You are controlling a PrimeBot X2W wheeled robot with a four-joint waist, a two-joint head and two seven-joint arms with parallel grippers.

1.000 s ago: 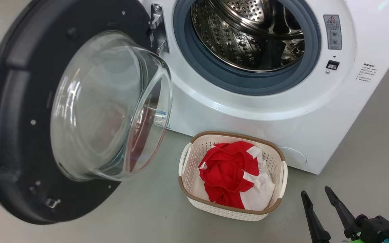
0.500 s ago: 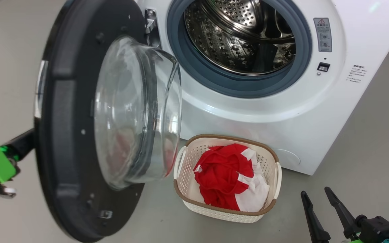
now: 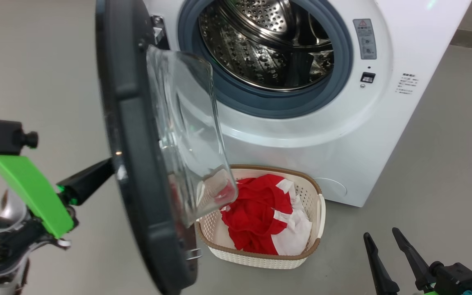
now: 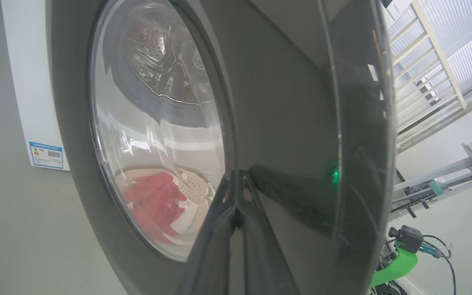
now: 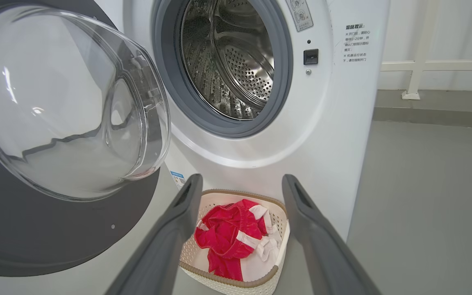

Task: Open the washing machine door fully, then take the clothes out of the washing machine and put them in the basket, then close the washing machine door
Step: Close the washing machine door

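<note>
The left gripper (image 3: 105,169), fingers pressed together, is pushing its tips against the round black-rimmed glass door (image 3: 133,164), seemingly closing it on the big white washing machine (image 3: 383,135) beyond, with the red-and-white clothes (image 3: 256,209) lying in the cream perforated basket (image 3: 260,260) past the door and the right gripper (image 3: 379,234) idling spread; next it probably needs pressing forward until the latch catches.

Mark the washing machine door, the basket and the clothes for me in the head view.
washing machine door (image 3: 131,135), head view, on the black inner rim.
basket (image 3: 260,261), head view, on the front wall.
clothes (image 3: 256,213), head view, on the red fabric.
</note>
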